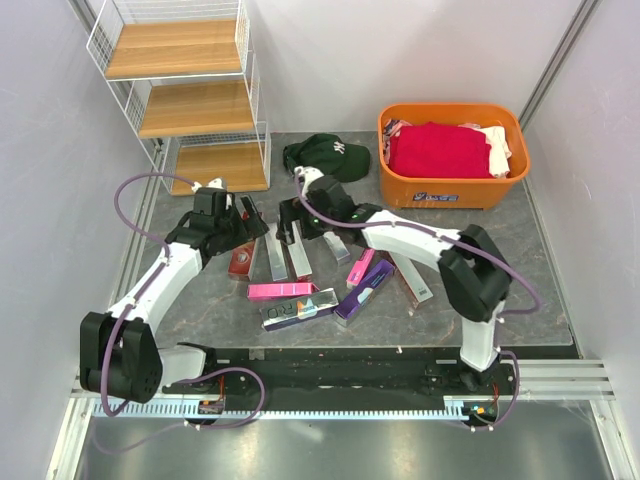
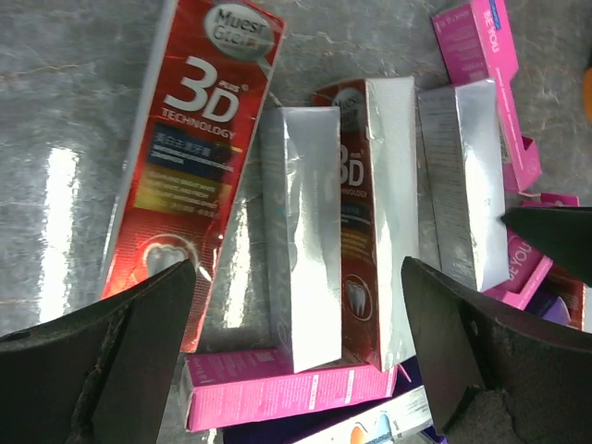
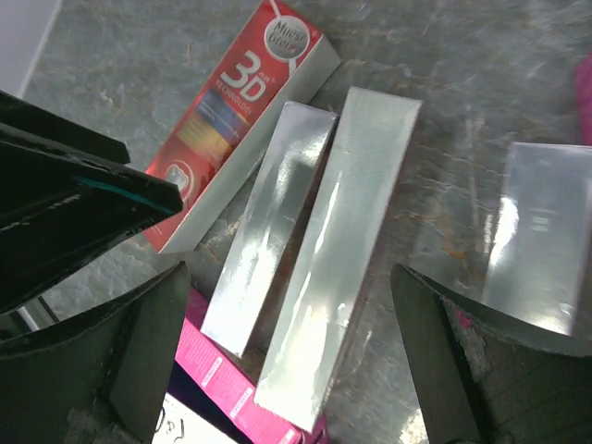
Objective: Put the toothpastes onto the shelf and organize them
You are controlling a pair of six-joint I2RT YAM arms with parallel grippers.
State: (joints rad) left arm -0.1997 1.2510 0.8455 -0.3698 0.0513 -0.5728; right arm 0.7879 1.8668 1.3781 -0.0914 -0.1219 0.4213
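Note:
Several toothpaste boxes lie loose mid-table: a red one (image 1: 240, 260), two silver ones (image 1: 275, 257) (image 1: 299, 250), a pink one (image 1: 280, 291), a holographic one (image 1: 300, 310) and a purple one (image 1: 365, 290). The white wire shelf (image 1: 175, 48) stands at the back left, its three wooden boards bare. My left gripper (image 1: 248, 228) is open and hovers over the silver box (image 2: 301, 240), with the red box (image 2: 194, 157) to the left. My right gripper (image 1: 294, 224) is open above the two silver boxes (image 3: 268, 222) (image 3: 342, 240). Both grippers are empty and close together.
An orange tub (image 1: 452, 185) with red and white clothes stands at the back right. A dark green cap (image 1: 328, 155) lies behind the boxes. The left gripper's black body (image 3: 65, 194) fills the left of the right wrist view. More pink boxes (image 2: 481, 55) lie to the right.

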